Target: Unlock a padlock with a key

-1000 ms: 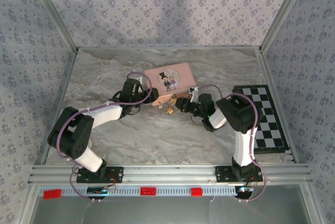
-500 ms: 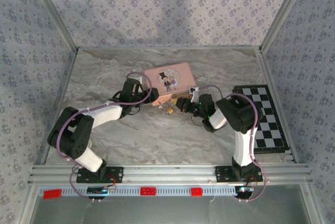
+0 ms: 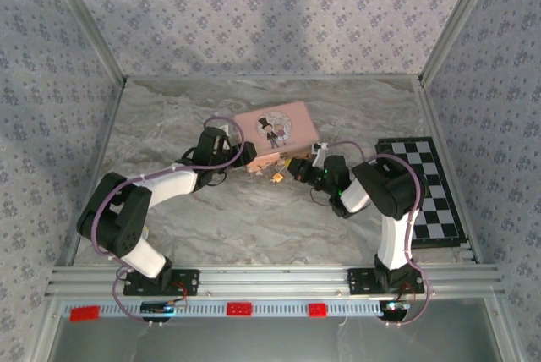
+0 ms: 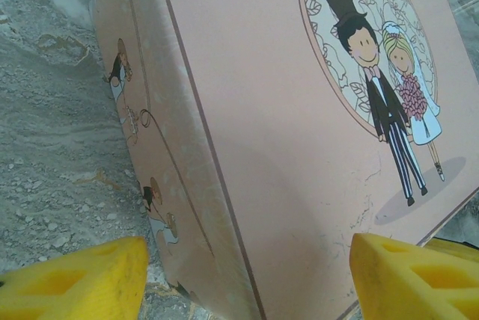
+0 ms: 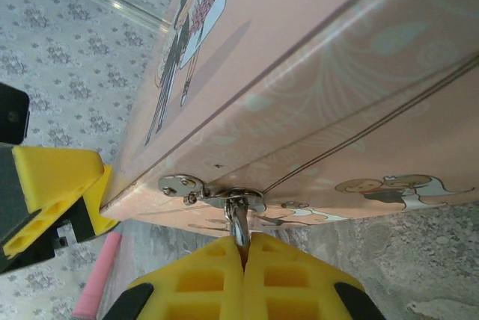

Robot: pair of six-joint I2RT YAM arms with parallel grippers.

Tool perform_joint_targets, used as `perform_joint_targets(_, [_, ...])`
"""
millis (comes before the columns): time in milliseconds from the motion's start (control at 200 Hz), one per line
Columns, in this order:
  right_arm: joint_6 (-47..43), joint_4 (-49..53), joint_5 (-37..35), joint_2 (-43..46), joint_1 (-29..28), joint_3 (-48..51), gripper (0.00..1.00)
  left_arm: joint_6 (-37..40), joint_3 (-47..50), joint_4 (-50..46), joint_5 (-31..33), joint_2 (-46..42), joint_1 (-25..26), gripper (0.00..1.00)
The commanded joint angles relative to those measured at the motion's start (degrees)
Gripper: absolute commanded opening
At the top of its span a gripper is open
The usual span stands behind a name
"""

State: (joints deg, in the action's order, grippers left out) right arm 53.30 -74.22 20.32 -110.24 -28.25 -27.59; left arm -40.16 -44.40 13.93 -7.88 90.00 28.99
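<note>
Marble-patterned tabletop carries a pink box near its middle, the lid printed with a cartoon bride and groom. A black-and-white checkered mat lies well apart from the box at the right edge. From above, the padlock shows as a small brass-gold speck just beside the near side of the box, between the tips of the two arms. In the right wrist view its thin silvery shackle hangs from a small metal hasp on the box's front wall, just under the lid seam. The brass body cannot be made out there. The right jaws are pressed together, their yellow pads meeting on the shackle and pinching it just below the hasp. The left jaws are spread wide and straddle the left corner of the box. In the left wrist view one yellow pad sits above the tabletop beside the box's decorated side wall, and the other pad sits past the opposite edge of the lid, so the corner lies between them. Whether either pad touches the box cannot be told from that view. In the right wrist view one of the left arm's pads stands close against the far corner of the box. From above, both arms bend inward from their bases toward the box's near side.
</note>
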Motion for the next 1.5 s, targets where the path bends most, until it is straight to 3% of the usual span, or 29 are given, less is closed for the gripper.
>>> perform_joint_targets(0, [2.3, -4.9, -3.9, 1.3, 0.4, 1.1, 0.00, -0.7, 0.3, 1.1, 0.3, -0.6, -0.2, 0.72])
perform_joint_targets(275, [4.0, -5.5, -9.5, 2.8, -0.5, 2.2, 0.00, -1.2, 0.0, 1.2, -0.2, -0.2, -0.2, 0.72])
perform_joint_targets(610, [13.0, -5.5, -19.4, 4.1, -1.7, 4.7, 0.00, -2.5, -1.3, 1.6, -2.8, 2.0, 0.5, 0.72])
perform_joint_targets(1139, [15.3, -5.2, -23.8, 7.1, -1.5, 8.0, 0.00, -2.5, -2.0, 0.0, -2.1, 2.1, 0.6, 0.72])
perform_joint_targets(1284, [13.7, -2.3, -24.5, 10.5, -1.4, 9.5, 0.00, -2.2, -2.0, -0.5, -2.1, 1.6, 0.6, 0.72])
perform_joint_targets(1494, [8.2, 10.0, -24.2, 20.9, -0.8, 10.5, 0.00, 0.1, -2.1, -3.3, -2.9, -1.4, 0.3, 0.73])
